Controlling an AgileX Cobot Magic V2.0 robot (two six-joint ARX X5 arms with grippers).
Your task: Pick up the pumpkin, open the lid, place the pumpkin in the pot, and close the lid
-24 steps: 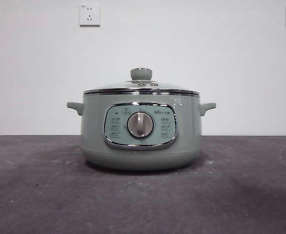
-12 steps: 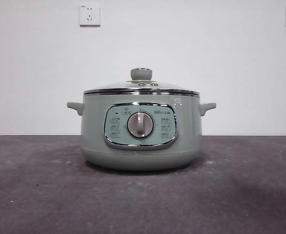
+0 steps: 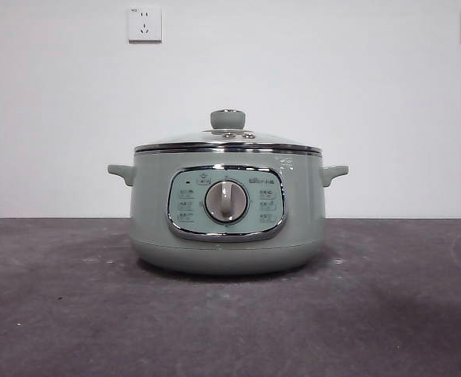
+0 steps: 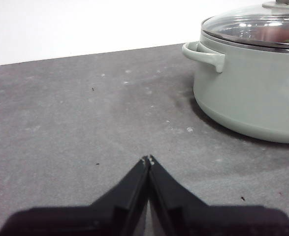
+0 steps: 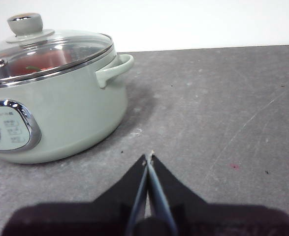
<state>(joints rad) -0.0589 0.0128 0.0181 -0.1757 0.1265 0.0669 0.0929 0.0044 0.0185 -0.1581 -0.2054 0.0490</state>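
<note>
The sage-green pot stands mid-table with the glass lid seated on its rim. Through the lid in the right wrist view, the orange-red pumpkin shows inside the pot; an orange-red patch also shows under the lid in the left wrist view. My left gripper is shut and empty, low over the table, apart from the pot's handle. My right gripper is shut and empty, on the pot's other side, clear of its handle. Neither arm appears in the front view.
Dark grey tabletop spreads around the pot. A white wall with two power sockets stands behind. The pot's control panel with a silver dial faces the front camera.
</note>
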